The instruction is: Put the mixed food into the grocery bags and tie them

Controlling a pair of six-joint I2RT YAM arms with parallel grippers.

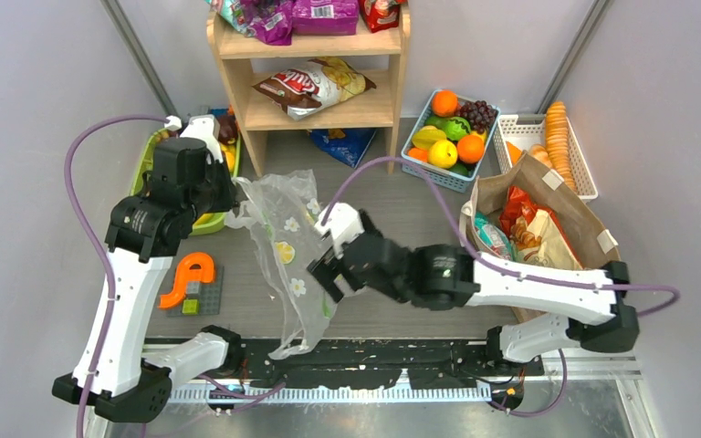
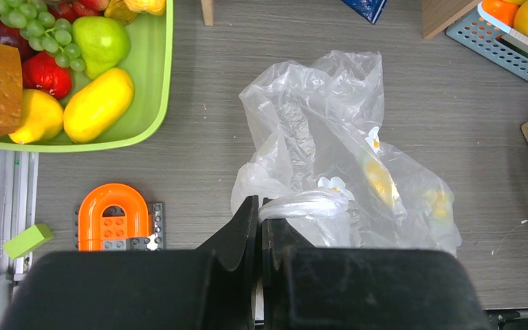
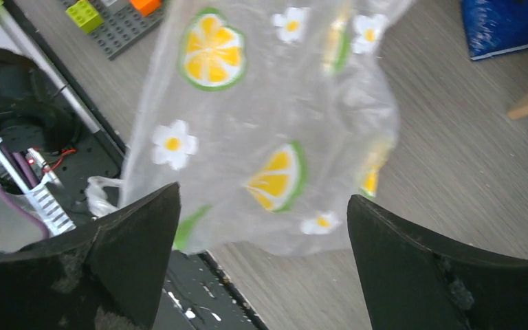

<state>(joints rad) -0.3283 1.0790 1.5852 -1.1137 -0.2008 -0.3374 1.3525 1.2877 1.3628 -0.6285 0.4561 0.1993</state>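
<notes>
The left jaws are clenched on a twisted fold of the clear plastic bag (image 2: 330, 130), pinching it with no gap showing between the two black fingers (image 2: 237, 230). From that grip the bag, printed with lemon slices and daisies, stretches across the grey counter (image 1: 402, 205) toward the near edge, and its lower end lies over the black base rail (image 1: 374, 365). Whether anything is inside it cannot be told.

The right jaws are spread wide and grip nothing. From the right wrist, the bag fills the view just ahead of the gap, with one finger (image 3: 130, 247) to either side. From above they sit close against the bag's right side; contact cannot be confirmed.

A bare strip of counter runs between the plastic bag and the tan-brown tote (image 1: 511, 182) at the right edge. On the left, an orange arch block (image 1: 190, 272) on a grey baseplate (image 1: 208, 299) lies beside the left arm (image 1: 128, 301).

The tote stands open beside the white basket (image 1: 586, 173) and holds snack packets (image 1: 522, 219), red-orange among them. The white basket carries a long loaf of bread and smaller bread pieces. The blue basket (image 1: 424, 166) holds oranges, a lemon, grapes and green fruit. The green basket (image 2: 161, 96) holds grapes, yellow and green fruit and a red one. The wooden shelf (image 1: 329, 114) bears more packets, and a blue packet (image 1: 342, 142) lies under it.
</notes>
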